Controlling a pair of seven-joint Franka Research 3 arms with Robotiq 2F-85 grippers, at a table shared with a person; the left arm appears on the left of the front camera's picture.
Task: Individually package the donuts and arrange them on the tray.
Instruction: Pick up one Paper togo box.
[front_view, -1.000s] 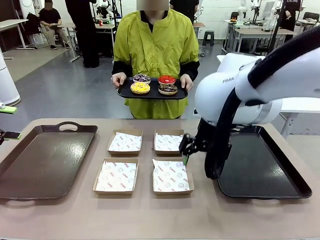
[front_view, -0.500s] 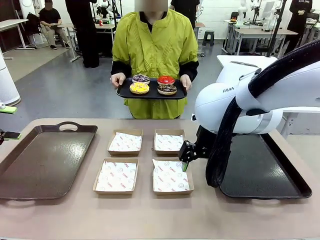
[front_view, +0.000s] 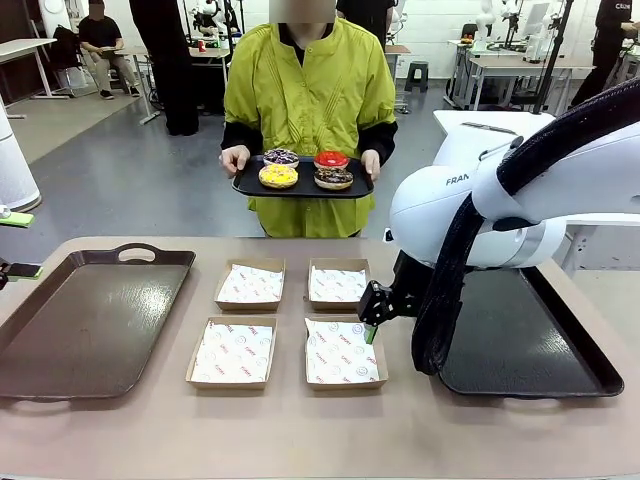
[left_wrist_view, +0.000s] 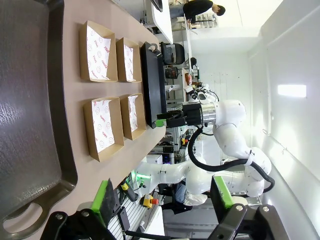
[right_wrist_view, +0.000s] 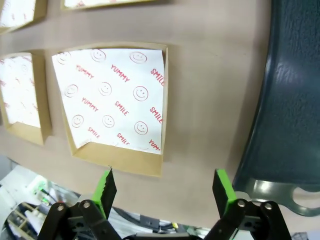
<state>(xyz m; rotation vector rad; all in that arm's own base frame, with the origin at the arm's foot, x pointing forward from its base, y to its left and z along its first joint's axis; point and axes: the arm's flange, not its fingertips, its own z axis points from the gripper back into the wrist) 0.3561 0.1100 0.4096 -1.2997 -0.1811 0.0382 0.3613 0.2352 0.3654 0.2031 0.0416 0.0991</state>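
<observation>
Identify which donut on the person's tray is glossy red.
The red donut, on the picture-right side of the tray, in the row nearest the person. The yellow donut sits diagonally opposite; the purplish donut and chocolate donut carry sprinkles.

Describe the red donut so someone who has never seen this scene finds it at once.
Find the person in the yellow-green top across the table, holding a small black tray of four donuts. The red donut sits in the row nearer their body, on the robot's right. It alone is glossy red; the others are yellow or dark.

tan table (front_view: 300, 435), two trays (front_view: 90, 325), four boxes (front_view: 230, 384)
</observation>
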